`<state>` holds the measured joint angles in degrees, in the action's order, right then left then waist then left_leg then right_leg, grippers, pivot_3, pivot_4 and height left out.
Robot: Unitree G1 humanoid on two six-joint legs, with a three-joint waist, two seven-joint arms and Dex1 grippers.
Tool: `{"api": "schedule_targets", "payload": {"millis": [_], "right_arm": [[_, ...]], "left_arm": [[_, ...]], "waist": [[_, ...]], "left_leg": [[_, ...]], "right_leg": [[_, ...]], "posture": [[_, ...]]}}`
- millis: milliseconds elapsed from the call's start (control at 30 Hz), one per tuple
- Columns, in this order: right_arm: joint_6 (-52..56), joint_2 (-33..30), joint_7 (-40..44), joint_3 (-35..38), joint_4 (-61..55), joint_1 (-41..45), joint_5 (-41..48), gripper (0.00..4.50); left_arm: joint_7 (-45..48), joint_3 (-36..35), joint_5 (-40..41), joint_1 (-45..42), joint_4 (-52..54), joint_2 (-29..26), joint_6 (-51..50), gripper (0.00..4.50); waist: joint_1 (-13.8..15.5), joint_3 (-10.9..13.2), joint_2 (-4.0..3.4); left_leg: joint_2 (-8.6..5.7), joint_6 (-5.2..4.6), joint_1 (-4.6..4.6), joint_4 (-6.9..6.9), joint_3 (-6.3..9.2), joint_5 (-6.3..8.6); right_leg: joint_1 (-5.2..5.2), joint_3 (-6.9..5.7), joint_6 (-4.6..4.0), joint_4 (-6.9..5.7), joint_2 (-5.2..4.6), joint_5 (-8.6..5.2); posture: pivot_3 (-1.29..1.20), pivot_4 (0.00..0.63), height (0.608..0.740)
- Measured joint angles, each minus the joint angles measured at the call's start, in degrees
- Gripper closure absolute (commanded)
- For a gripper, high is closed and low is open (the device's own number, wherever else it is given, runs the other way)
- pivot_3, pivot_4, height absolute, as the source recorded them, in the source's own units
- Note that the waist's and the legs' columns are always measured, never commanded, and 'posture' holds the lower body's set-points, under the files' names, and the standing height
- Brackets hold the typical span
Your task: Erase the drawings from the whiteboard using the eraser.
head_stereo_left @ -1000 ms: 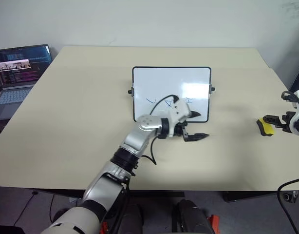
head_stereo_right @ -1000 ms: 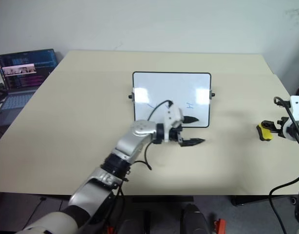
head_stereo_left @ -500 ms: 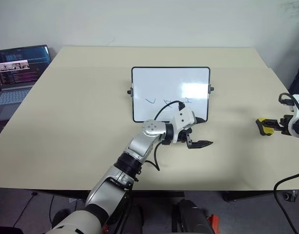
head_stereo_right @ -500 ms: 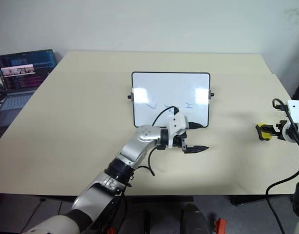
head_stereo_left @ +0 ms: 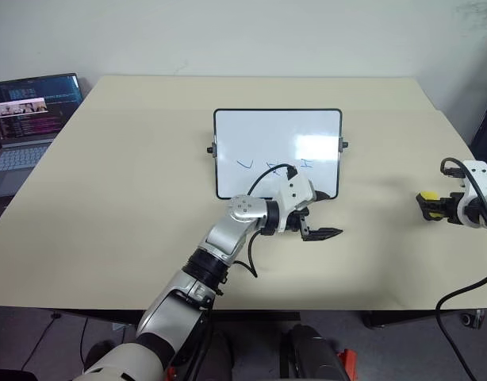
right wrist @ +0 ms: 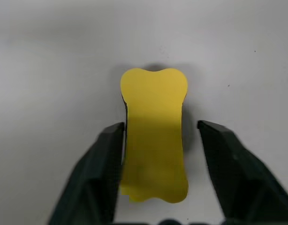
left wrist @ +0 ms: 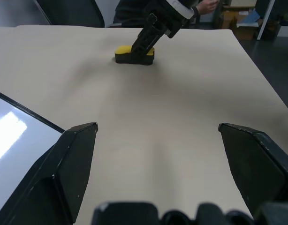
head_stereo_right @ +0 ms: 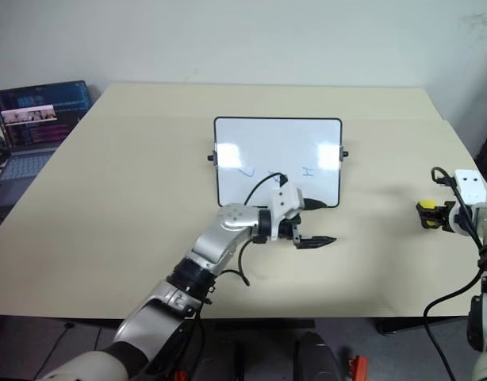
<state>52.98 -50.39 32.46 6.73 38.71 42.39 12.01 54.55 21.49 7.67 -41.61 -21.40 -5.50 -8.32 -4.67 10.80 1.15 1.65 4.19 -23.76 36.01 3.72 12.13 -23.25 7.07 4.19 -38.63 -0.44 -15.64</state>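
The whiteboard (head_stereo_left: 278, 152) is seen propped up on the beige table (head_stereo_left: 116, 206), slightly above the middle of the head views, with the three blue drawings (head_stereo_left: 274, 165) set in a row across its lower half. The left gripper (head_stereo_left: 321, 214) is held just below the board's lower right corner, pointing toward the right of the frame; its two black fingers (left wrist: 69, 159) are spread wide and nothing is held between them. The eraser (head_stereo_left: 428, 205), a yellow block with a black underside, rests on the table at the right edge of the frame, well apart from the board. The right gripper (right wrist: 158, 133) is placed around it: in the right wrist view the yellow top sits between the two fingers, one finger against its side and a narrow gap left at the other, so a firm clamp cannot be confirmed. An open laptop (head_stereo_left: 25, 119) with a lit screen is found at the upper left, beside the table.
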Motion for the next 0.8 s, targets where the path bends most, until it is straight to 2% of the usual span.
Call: {"api": "schedule_targets", "payload": {"millis": [67, 500, 600, 800], "right_arm": [[-0.2, 0.0, 0.0, 0.0, 0.1, 0.0, 0.0, 3.43], [0.7, 0.0, 0.0, 0.0, -2.0, 0.1, 0.0, 3.45], [4.5, -0.1, 0.1, 0.0, -11.4, 0.1, 0.5, 3.45], [15.2, 0.6, 0.0, -3.1, -39.1, 6.6, 3.3, 3.45]], "left_arm": [[0.0, 0.0, 0.0, 0.1, 0.5, -0.1, 0.0, 0.0], [0.1, -0.8, 0.0, 0.3, 0.7, -1.1, -0.3, 0.0], [0.4, -1.9, 0.2, 0.3, 2.1, -3.4, -1.6, 0.0], [1.3, -8.4, 1.4, 2.1, 8.6, -14.5, -6.0, 0.0]], "waist": [[0.0, 0.0, 0.0], [-0.1, 0.0, -0.02], [-0.4, 0.0, -0.1], [-0.7, 0.0, -0.19]], "left_leg": [[0.0, 0.0, 0.0, 0.0, 0.0, 0.0], [0.0, 0.0, 0.01, 0.01, 0.0, 0.0], [0.01, 0.0, 0.02, 0.0, 0.0, 0.0], [0.05, 0.0, 0.08, 0.0, 0.08, 0.0]], "right_leg": [[0.0, 0.0, 0.0, 0.0, 0.0, 0.0], [0.0, 0.01, 0.0, -0.03, 0.0, 0.0], [-0.04, 0.03, 0.0, -0.11, 0.02, 0.0], [-0.06, 0.0, 0.0, -0.22, 0.08, -0.01]], "posture": [[0.0, 0.15, 0.74], [0.0, 0.15, 0.74], [0.0, 0.15, 0.74], [0.0, 0.15, 0.74]]}}
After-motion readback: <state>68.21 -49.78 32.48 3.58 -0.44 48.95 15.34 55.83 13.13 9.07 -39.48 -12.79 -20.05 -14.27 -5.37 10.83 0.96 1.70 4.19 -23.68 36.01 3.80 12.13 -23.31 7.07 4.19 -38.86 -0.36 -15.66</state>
